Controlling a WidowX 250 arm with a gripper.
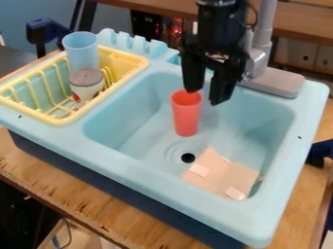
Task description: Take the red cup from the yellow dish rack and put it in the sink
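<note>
Over the sink [263, 119], the hand [204, 97] hangs — fingers apart — by the red cup [186, 116].

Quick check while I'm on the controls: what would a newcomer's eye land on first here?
Probably the red cup standing in the pale blue sink, with the black gripper hanging open near its rim. Next, the yellow rack at the image's left, holding a light blue cup and a grey-topped container.
</note>
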